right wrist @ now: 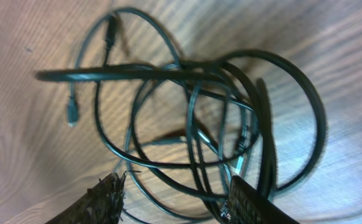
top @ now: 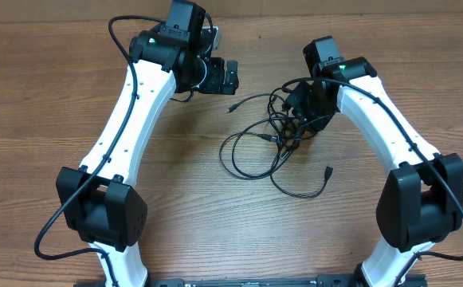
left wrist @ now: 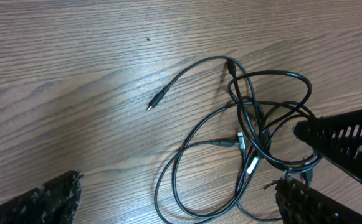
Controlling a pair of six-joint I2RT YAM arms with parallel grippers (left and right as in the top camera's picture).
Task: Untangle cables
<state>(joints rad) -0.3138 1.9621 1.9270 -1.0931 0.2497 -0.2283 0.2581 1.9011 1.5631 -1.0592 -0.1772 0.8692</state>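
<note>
Wood-grain table (top: 72,96) carries the cables (top: 251,163) as one loose heap right of centre, with the knot of crossings bunched on its right side and wider loops spilling toward the left and toward the robot. One plug end (top: 233,106) trails free at the far left of the heap and another plug end (top: 327,171) lies apart on the near side. That suggests the outer runs are already slack and the real work is in the dense part. The right gripper (top: 304,119) is placed there, probably for that reason. Its arm reaches forward and bends inward, and the wrist tips down so the fingers (right wrist: 109,199) stand over the crossings. Its jaws are about half spread. Several thin strands run through the gap, but none looks pinched, so it seems to be poised over a strand rather than holding one. One blurred strand crosses close to the right wrist camera, and whether it is lifted cannot be told. The left gripper (top: 231,77) is spread fully and carries nothing. It hovers clear of the heap on the far left, its arm stretched forward and turned inward toward the free plug, plausibly waiting to take that end once the knot loosens.
</note>
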